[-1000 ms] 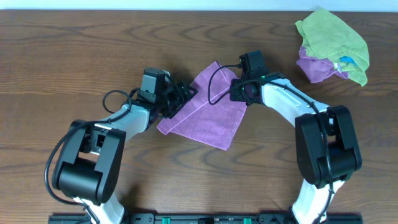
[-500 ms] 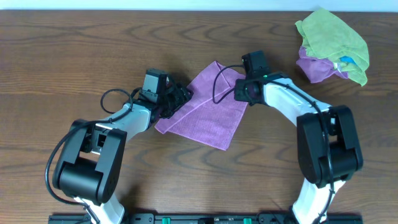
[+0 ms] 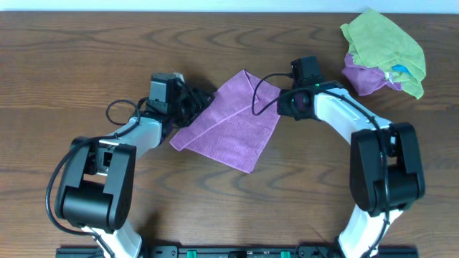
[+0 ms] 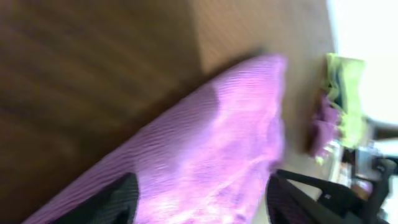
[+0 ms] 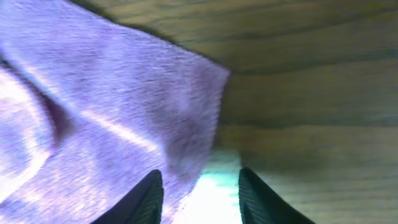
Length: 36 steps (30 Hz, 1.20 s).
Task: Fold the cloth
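A purple cloth (image 3: 231,123) is laid flat near the middle of the wooden surface (image 3: 86,50). It is folded into a slanted four-sided shape, with one corner pointed toward the far edge and another toward the near edge. Its upper left edge is met by the left jaws, carried on the left arm (image 3: 136,132). Its upper right corner is met by the right jaws, carried on the right arm (image 3: 337,115). A black cable (image 3: 252,97) from the right arm is looped over the cloth's upper right part.

In the left wrist view the cloth is seen spread between two dark fingers (image 4: 118,202), which are set wide apart. Whether the fabric is touched by them cannot be told, as that picture is blurred. In the right wrist view the fingers (image 5: 149,193) are also held apart. The cloth's corner is seen ahead of them and bare surface in the gap, and nothing is gripped.

Well apart from all this, at the far right of the surface, a green cloth (image 3: 384,39) is heaped over a second purple cloth (image 3: 362,77). A small blue thing (image 3: 400,70) is seen at the heap's edge.
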Available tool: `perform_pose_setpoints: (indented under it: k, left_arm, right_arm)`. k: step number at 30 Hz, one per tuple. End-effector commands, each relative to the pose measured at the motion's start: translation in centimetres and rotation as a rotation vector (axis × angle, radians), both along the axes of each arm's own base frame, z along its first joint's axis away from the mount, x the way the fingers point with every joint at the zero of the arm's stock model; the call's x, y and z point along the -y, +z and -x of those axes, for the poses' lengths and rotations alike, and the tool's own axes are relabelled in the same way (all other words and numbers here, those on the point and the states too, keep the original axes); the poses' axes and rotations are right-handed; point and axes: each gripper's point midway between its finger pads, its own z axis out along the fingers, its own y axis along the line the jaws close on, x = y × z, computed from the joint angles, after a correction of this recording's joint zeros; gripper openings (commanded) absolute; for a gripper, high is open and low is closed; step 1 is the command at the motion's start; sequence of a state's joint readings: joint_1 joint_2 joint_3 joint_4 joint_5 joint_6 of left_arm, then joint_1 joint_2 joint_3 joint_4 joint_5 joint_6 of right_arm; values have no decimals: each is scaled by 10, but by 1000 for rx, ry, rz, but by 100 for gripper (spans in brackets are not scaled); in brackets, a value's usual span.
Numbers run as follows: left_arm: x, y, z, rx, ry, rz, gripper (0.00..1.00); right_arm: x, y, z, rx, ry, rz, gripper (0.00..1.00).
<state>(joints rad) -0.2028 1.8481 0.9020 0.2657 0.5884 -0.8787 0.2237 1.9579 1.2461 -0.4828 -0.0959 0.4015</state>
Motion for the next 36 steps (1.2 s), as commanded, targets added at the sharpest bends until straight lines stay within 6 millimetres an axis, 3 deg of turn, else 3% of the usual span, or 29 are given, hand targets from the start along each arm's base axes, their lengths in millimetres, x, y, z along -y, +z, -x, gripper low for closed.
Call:
perform_pose_setpoints:
  k: [1,3,8,14,21,26,36]
  left_arm:
    - [9,22,0,52,-73,71,72]
    - [6,34,-3,76,-71,82,71]
    - [-11,56,-12,130,-36,88,72]
    - [-37,70,-18,153,7,106,72]
    - [-76,62,-10,112,42,62,72]
    - [-95,59,-3,95,49,34,72]
    - [-115,52,3,57,77,17,72]
  right_arm:
    - [-17,41,-2,77,44,-89,44]
    - [-28,54,-2,97,70,-142,48]
    - [-52,55,-2,99,108,-226,52]
    - [-76,35,1,68,126,-254,52]
    - [-86,2,0,10,104,-285,50]
    - [-89,-1,-7,27,84,-300,49]
    - [-92,-11,-10,22,58,-315,47]
